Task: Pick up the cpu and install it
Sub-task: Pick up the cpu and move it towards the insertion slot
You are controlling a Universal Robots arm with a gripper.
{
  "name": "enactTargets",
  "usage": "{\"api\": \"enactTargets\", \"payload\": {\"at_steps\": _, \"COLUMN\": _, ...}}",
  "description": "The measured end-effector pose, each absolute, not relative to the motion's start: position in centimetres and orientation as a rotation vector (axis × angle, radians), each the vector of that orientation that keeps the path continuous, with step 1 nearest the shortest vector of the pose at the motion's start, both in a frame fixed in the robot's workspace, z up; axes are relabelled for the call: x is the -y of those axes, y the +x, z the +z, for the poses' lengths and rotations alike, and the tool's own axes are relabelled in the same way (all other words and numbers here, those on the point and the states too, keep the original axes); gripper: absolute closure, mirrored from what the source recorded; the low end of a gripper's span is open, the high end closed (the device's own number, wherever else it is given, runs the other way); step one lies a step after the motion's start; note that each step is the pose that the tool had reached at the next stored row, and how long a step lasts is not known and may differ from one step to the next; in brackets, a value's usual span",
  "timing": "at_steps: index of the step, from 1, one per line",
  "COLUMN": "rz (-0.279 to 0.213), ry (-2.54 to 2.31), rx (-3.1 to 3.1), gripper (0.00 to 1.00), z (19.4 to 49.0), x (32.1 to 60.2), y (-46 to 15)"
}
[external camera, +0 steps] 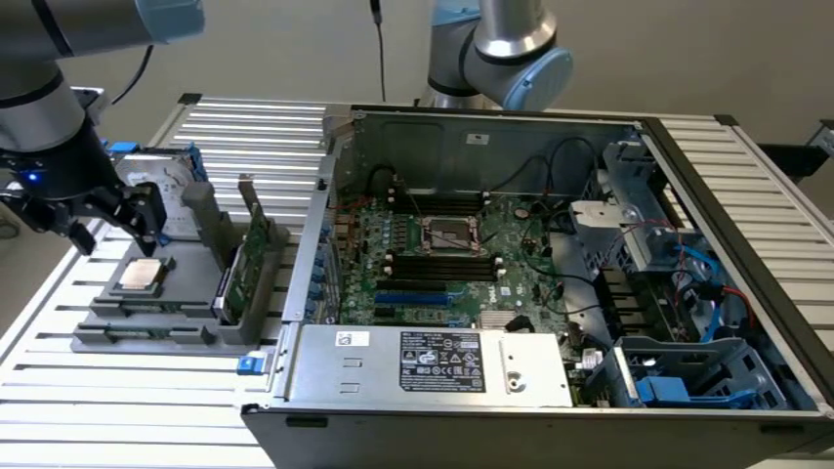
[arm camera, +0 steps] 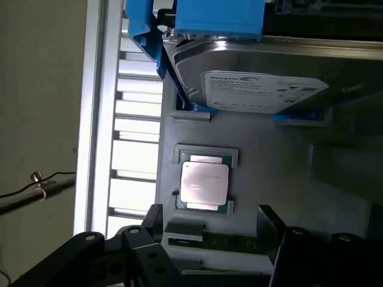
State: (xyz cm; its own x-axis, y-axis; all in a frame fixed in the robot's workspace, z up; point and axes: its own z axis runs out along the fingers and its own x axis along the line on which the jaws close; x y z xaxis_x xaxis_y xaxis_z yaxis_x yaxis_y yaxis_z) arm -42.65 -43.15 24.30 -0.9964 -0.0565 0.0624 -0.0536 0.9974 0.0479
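Observation:
The cpu (external camera: 141, 276) (arm camera: 204, 183), a small flat square chip with a silvery top, lies in a recess of the grey holder (external camera: 170, 318) on the exterior view's left. My gripper (external camera: 117, 233) (arm camera: 209, 222) hangs a little above it, open, with the black fingers (arm camera: 153, 220) spread wide to either side and nothing between them. It is not touching the chip. In the open computer case, the motherboard's empty socket (external camera: 452, 234) sits at the centre.
A silver hard drive (external camera: 159, 181) (arm camera: 269, 84) with blue brackets stands just behind the cpu on the holder. A thin green card (external camera: 261, 256) stands upright at the holder's side near the case wall (external camera: 312, 225). A second arm (external camera: 502, 49) rises behind the case.

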Motion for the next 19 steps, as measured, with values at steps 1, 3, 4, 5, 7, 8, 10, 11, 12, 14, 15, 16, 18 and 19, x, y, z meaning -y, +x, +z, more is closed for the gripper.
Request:
{"api": "enactTargets", "payload": {"at_steps": 1, "rz": -0.072, "ry": 0.069, "rx": 3.076, "gripper": 0.27, "z": 24.1, "x": 43.1, "y": -42.6}}
{"api": "enactTargets", "payload": {"at_steps": 3, "rz": -0.073, "ry": 0.041, "rx": 3.077, "gripper": 0.27, "z": 23.8, "x": 43.1, "y": -42.6}}
{"api": "enactTargets", "payload": {"at_steps": 4, "rz": -0.073, "ry": 0.027, "rx": 3.078, "gripper": 0.27, "z": 23.6, "x": 43.1, "y": -42.6}}
{"api": "enactTargets", "payload": {"at_steps": 5, "rz": -0.073, "ry": 0.014, "rx": 3.078, "gripper": 0.27, "z": 23.4, "x": 43.1, "y": -42.6}}
{"api": "enactTargets", "payload": {"at_steps": 7, "rz": -0.074, "ry": -0.002, "rx": 3.078, "gripper": 0.27, "z": 23.0, "x": 43.1, "y": -42.6}}
{"api": "enactTargets", "payload": {"at_steps": 8, "rz": -0.074, "ry": -0.006, "rx": 3.078, "gripper": 0.27, "z": 22.9, "x": 43.1, "y": -42.6}}
{"api": "enactTargets", "payload": {"at_steps": 10, "rz": -0.074, "ry": -0.007, "rx": 3.078, "gripper": 0.27, "z": 22.5, "x": 43.1, "y": -42.6}}
{"api": "enactTargets", "payload": {"at_steps": 11, "rz": -0.074, "ry": -0.007, "rx": 3.078, "gripper": 0.27, "z": 22.3, "x": 43.1, "y": -42.6}}
{"api": "enactTargets", "payload": {"at_steps": 12, "rz": -0.074, "ry": -0.007, "rx": 3.078, "gripper": 0.27, "z": 22.1, "x": 43.1, "y": -42.6}}
{"api": "enactTargets", "payload": {"at_steps": 14, "rz": -0.074, "ry": -0.007, "rx": 3.078, "gripper": 0.27, "z": 21.8, "x": 43.1, "y": -42.6}}
{"api": "enactTargets", "payload": {"at_steps": 15, "rz": -0.074, "ry": -0.007, "rx": 3.078, "gripper": 0.27, "z": 21.6, "x": 43.1, "y": -42.6}}
{"api": "enactTargets", "payload": {"at_steps": 16, "rz": -0.074, "ry": -0.007, "rx": 3.078, "gripper": 0.27, "z": 21.4, "x": 43.1, "y": -42.6}}
{"api": "enactTargets", "payload": {"at_steps": 18, "rz": -0.074, "ry": -0.007, "rx": 3.078, "gripper": 0.27, "z": 21.0, "x": 43.1, "y": -42.7}}
{"api": "enactTargets", "payload": {"at_steps": 19, "rz": -0.074, "ry": -0.007, "rx": 3.078, "gripper": 0.27, "z": 20.8, "x": 43.0, "y": -42.7}}
